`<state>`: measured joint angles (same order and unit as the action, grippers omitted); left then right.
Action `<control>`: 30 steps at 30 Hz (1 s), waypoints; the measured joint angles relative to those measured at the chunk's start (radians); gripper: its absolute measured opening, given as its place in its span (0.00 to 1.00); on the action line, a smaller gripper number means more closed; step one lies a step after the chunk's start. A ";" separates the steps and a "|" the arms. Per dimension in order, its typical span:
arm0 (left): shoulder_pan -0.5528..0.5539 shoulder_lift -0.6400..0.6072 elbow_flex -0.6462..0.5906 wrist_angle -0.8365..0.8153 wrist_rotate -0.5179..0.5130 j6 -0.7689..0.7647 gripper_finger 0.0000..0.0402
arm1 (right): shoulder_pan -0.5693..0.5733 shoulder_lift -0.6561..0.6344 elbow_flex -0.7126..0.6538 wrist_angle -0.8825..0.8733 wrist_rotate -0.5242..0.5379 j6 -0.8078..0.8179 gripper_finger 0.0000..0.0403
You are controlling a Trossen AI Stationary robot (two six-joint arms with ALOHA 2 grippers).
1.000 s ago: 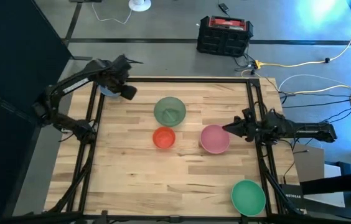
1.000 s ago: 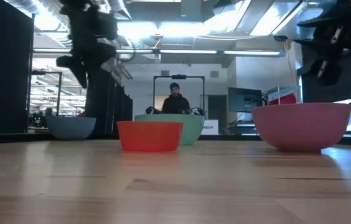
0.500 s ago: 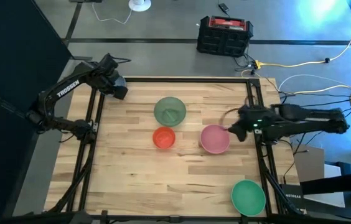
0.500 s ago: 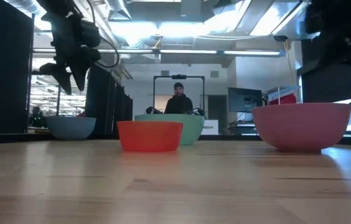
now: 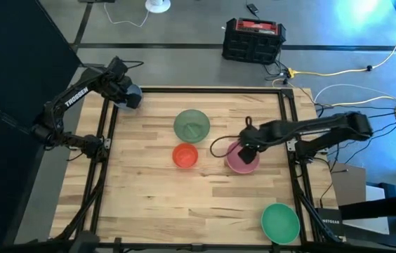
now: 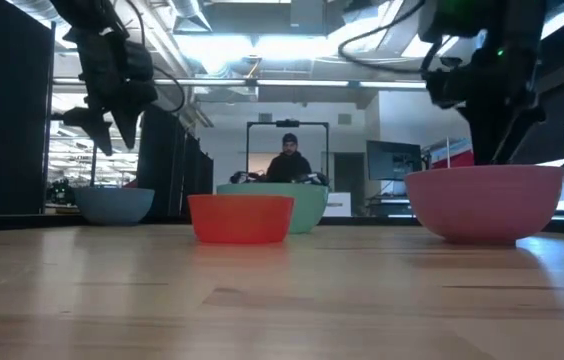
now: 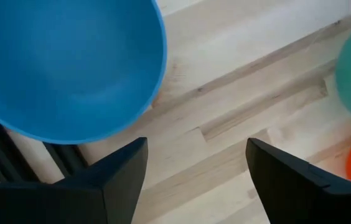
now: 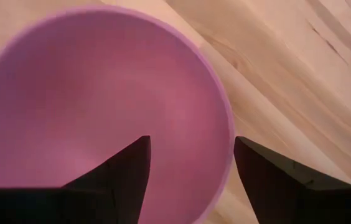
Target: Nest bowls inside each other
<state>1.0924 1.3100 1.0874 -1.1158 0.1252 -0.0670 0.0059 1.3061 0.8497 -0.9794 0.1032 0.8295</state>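
Four bowls stand on their bases on the wooden table, and a fifth sits by its near right corner. They are a green bowl (image 5: pixel 192 126), an orange-red bowl (image 5: pixel 185 155), a pink bowl (image 5: pixel 242 157), a blue-grey bowl (image 6: pixel 114 205) at the far left corner, and a second green bowl (image 5: pixel 280 222). My left gripper (image 5: pixel 129 95) hangs open above the table just beside the blue-grey bowl (image 7: pixel 63 62). My right gripper (image 5: pixel 247 149) points down over the pink bowl (image 8: pixel 101 106), open, with its fingertips above the bowl's inside and nothing between them.
A black frame (image 5: pixel 282 112) runs along the table's left, right and far sides. On the floor beyond the far edge are a black and red case (image 5: pixel 253 39) and cables. A person (image 6: pixel 284 160) stands in the room behind the table.
My right arm has swung out from the table's right edge toward the left. Its gripper has tipped from level to pointing down and now stands over the pink bowl. My left gripper has drifted toward the table's far left corner. No bowl has moved.
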 joint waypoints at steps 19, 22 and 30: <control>-0.076 0.029 -0.007 0.008 -0.148 0.023 0.63 | 0.000 0.072 0.003 -0.020 0.005 -0.017 0.54; -0.092 0.039 -0.009 0.009 -0.181 0.024 0.63 | 0.000 0.071 0.003 -0.016 0.005 -0.021 0.54; -0.137 0.058 -0.045 0.043 -0.269 0.024 0.63 | 0.000 0.071 0.003 -0.007 0.002 -0.031 0.54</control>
<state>0.9554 1.3682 1.0422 -1.0732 -0.1436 -0.0433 0.0059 1.3773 0.8528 -0.9863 0.1055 0.7983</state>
